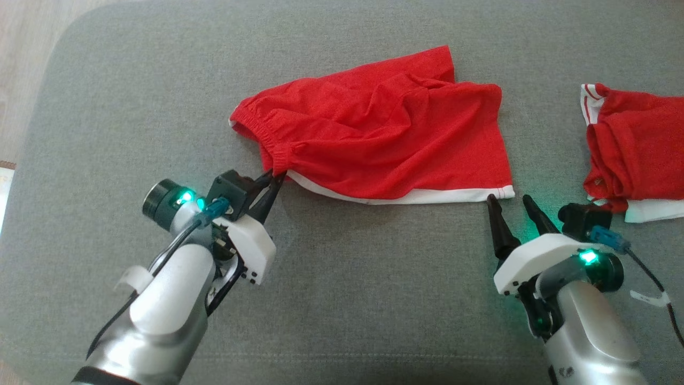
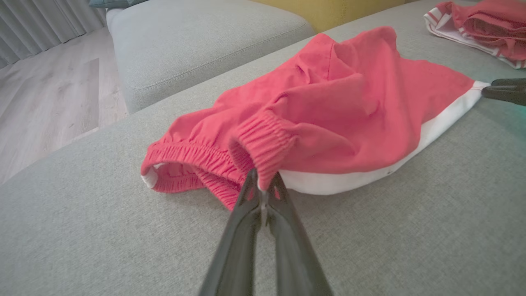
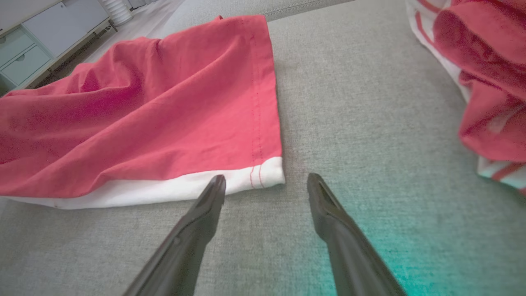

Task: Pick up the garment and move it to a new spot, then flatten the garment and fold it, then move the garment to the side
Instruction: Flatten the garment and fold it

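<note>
left gripper (image 1: 275, 176) pinching the red shorts (image 1: 385, 139) by the waistband, right gripper (image 1: 510, 199) wide open beside the hem corner, grey cushion (image 1: 347, 310) roomy in front

The PrimeBot's silver left forearm (image 1: 165, 299) and right forearm (image 1: 593, 331), rounded and glossy, end in angular white wrist brackets (image 1: 251, 246) dotted with small dark screws (image 1: 247, 277). The left gripper (image 1: 273, 179) and right gripper (image 1: 508, 198) each carry two long black fingers (image 1: 498, 224) tapering to points. Black camera blocks (image 1: 230, 190) take blue connectors (image 1: 609, 238) on thin black cables (image 1: 649, 275). Green lights (image 1: 588, 257) glow on dark cylindrical housings (image 1: 160, 198), and white tags (image 1: 133, 277) wrap the cabling.
</note>
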Tool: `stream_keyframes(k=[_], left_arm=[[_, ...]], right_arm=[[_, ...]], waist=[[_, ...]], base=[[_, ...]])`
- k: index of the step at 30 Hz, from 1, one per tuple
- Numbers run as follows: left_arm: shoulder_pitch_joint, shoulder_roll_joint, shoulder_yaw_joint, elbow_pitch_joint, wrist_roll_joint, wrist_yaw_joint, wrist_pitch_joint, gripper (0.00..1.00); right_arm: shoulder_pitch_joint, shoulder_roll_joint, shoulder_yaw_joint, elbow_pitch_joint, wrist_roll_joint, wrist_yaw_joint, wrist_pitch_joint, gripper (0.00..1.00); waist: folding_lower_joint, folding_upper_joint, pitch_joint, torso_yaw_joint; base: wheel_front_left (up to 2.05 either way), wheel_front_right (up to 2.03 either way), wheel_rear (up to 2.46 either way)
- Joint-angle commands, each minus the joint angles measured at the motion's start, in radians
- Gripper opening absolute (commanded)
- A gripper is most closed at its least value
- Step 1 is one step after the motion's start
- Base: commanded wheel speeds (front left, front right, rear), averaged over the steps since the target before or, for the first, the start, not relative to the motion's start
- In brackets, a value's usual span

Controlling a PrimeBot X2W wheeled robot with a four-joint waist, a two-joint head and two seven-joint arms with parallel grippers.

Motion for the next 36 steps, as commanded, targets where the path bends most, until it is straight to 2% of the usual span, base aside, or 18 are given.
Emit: stream_keyframes(k=[1, 13, 14, 15, 21, 25, 31, 36], left_arm=[[-0.030, 0.032, 0.033, -0.038, -0.006, 0.007, 0.002, 0.00], [-0.019, 0.044, 0.022, -0.080, -0.015, 0.019, 0.020, 0.00], [-0.018, 0.045, 0.022, -0.082, -0.016, 0.020, 0.020, 0.00], [-0.017, 0.047, 0.021, -0.083, -0.017, 0.021, 0.021, 0.00], [-0.017, 0.058, 0.022, -0.095, -0.025, 0.027, 0.024, 0.00], [-0.020, 0.072, 0.031, -0.120, -0.030, 0.035, 0.017, 0.00], [-0.048, 0.095, 0.062, -0.209, -0.052, 0.046, 0.027, 0.00], [-0.065, 0.106, 0.094, -0.319, -0.082, 0.059, 0.054, 0.00]], right_arm=[[-0.030, -0.001, 0.028, -0.013, 0.024, 0.007, -0.011, 1.00], [-0.094, -0.001, 0.090, 0.095, 0.141, 0.007, -0.043, 1.00], [-0.099, -0.001, 0.102, 0.104, 0.143, 0.007, -0.045, 0.82], [-0.104, -0.001, 0.112, 0.113, 0.140, 0.007, -0.050, 0.00], [-0.137, -0.001, 0.130, 0.132, 0.132, 0.007, -0.110, 0.00], [-0.166, -0.001, 0.123, 0.089, 0.114, 0.007, -0.152, 0.00], [-0.209, -0.008, 0.102, -0.069, 0.063, 0.007, -0.169, 0.00], [-0.199, -0.034, 0.096, -0.250, 0.063, 0.007, -0.127, 0.00]], waist=[[0.0000, 0.0000, 0.001, 0.001], [0.0000, 0.0000, 0.006, 0.003], [0.0000, 0.0000, 0.006, 0.002], [0.0000, 0.0000, 0.005, 0.002], [0.0000, 0.0000, -0.013, 0.001], [0.0000, 0.0000, -0.040, -0.007], [0.0000, 0.0000, -0.099, -0.025], [0.0000, 0.0000, -0.164, -0.031]], base=[[0.00, 0.00, 0.00], [0.00, 0.00, 0.00], [0.00, 0.00, 0.00], [0.00, 0.00, 0.00], [0.00, 0.00, 0.00], [0.00, 0.00, 0.00], [0.00, 0.00, 0.00], [0.00, 0.00, 0.00]])
